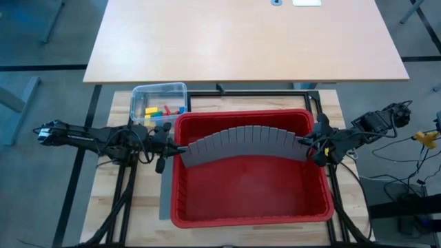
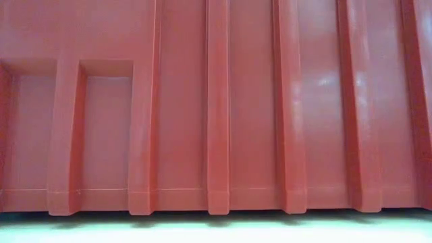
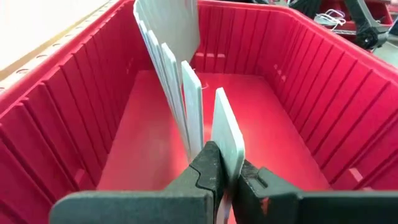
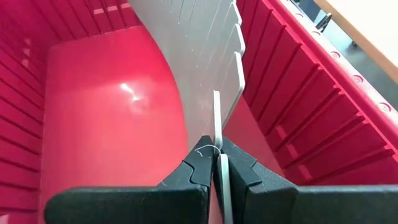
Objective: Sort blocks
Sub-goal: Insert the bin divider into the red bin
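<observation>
A long grey slotted plastic divider panel [image 1: 248, 143] is arching across the big red ribbed plastic bin [image 1: 207, 207] — the left gripper [image 3: 225, 177] is pinching one end at the bin's left wall, the right gripper [image 4: 217, 163] is clamping the other end at its right wall. The small coloured plastic blocks [image 1: 162, 110] are lying in a clear plastic tub [image 1: 138, 93] just beside the bin's far left corner.

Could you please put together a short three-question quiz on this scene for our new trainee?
1. True or false: both grippers are shut on the grey divider panel.
2. Where are the blocks? A) in the red bin B) in the clear tub C) on the far table
3. What shape does the panel take across the bin?

Key:
1. True: left gripper and right gripper each pinch one end.
2. B
3. Bowed, arching toward the bin's far wall.
</observation>
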Robot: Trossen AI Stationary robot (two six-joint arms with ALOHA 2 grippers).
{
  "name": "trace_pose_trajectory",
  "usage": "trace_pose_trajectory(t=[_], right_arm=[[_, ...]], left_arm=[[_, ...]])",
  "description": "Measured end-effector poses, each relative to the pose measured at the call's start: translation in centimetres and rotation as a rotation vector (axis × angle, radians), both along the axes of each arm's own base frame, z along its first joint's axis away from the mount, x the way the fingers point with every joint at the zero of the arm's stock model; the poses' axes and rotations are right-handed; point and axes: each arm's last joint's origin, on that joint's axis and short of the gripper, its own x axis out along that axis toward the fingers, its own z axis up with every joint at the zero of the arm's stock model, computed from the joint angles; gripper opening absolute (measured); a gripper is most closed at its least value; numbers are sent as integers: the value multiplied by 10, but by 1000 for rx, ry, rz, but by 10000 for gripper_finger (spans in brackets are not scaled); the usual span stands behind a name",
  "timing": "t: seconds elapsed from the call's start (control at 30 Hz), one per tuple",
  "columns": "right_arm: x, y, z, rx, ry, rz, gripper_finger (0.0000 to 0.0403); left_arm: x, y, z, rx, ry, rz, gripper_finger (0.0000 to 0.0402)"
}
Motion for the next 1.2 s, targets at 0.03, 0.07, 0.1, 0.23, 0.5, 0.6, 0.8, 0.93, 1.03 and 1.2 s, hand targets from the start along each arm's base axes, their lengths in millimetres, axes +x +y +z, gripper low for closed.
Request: trace_pose_trajectory(t=[0.03, 0.07, 0.1, 0.23, 0.5, 0.6, 0.8, 0.93, 1.03, 1.2], right_arm=[[0, 0, 0, 0, 0, -1, 0], [0, 0, 0, 4, 0, -3, 0], [0, 0, 0, 5, 0, -4, 0], [0, 0, 0, 5, 0, -4, 0], [0, 0, 0, 4, 0, -5, 0], [0, 0, 0, 4, 0, -5, 0], [0, 0, 0, 3, 0, -5, 0], [0, 0, 0, 3, 0, -5, 0], [0, 0, 0, 3, 0, -5, 0], [0, 0, 0, 3, 0, -5, 0]], left_arm=[[0, 0, 0, 0, 2, 0, 0], [1, 0, 0, 1, 3, 1, 0], [1, 0, -1, 4, 5, 0, 0], [1, 0, 0, 2, 3, 0, 0], [-3, 0, 2, 6, -13, 7, 0], [-3, 1, 2, 19, -15, 14, 0], [-4, 1, 3, 22, -22, 12, 0], [-6, 1, 5, 20, -37, 9, 0], [-9, 1, 7, 9, -50, -13, 0], [-10, -1, 8, -18, -56, -53, 0]])
